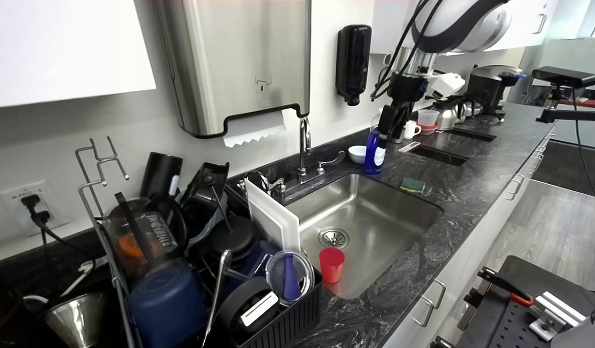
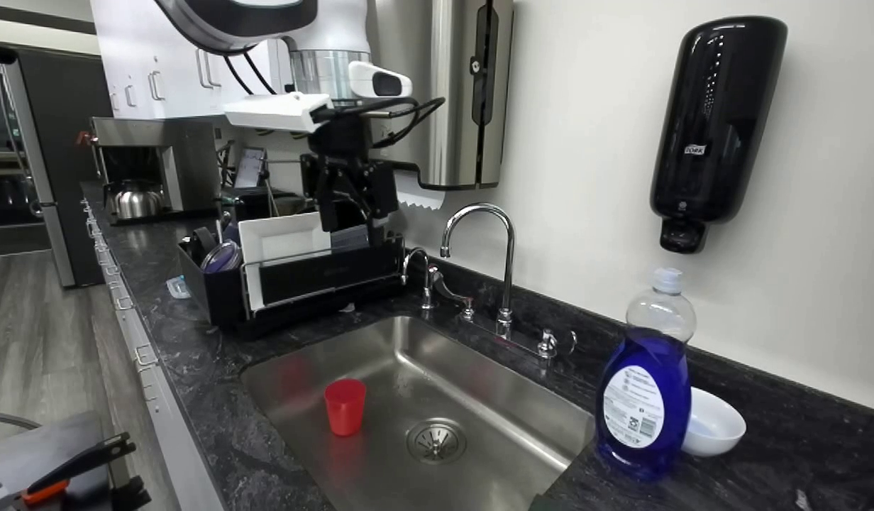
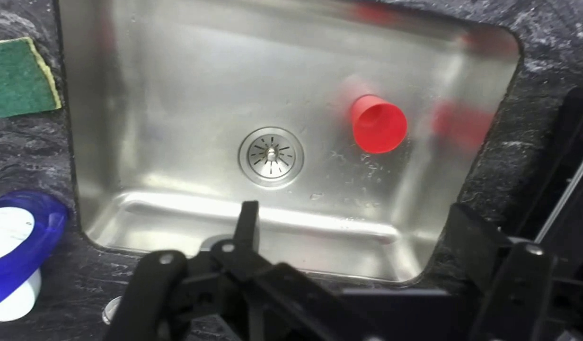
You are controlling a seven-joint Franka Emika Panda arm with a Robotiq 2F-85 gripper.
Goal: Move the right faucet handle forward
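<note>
1. The short chrome-grey right faucet handle (image 2: pixel 548 344) is standing near the back edge of the black marbled stone surface (image 1: pixel 464 186), between the tall thin arched chrome spout (image 2: pixel 509 273) and the clear plastic bottle of blue dish soap (image 2: pixel 643 383).
2. The black jointed fingers (image 3: pixel 247 225) are hanging well above the surface, spread wide and pinching nothing; nothing is touching the handle in either exterior view.
3. The step in hand is looking like the approach. The wrist view is not showing the handle clearly, so lining up is probably relying on the exterior views.
4. Drawing the fingers together into one narrow pusher is likely helping; they are then needing to come down on the handle's back-edge side, low enough to meet the lever squarely.
5. "Forward" is presumably meaning toward the front edge, so the push is best running that way, lightly, in a short arc.
6. The bottle and the small round white bowl (image 2: pixel 714 426) are sitting near the handle; a wide sweep is risking a tip-over, and crowding the spout, a knock.
</note>
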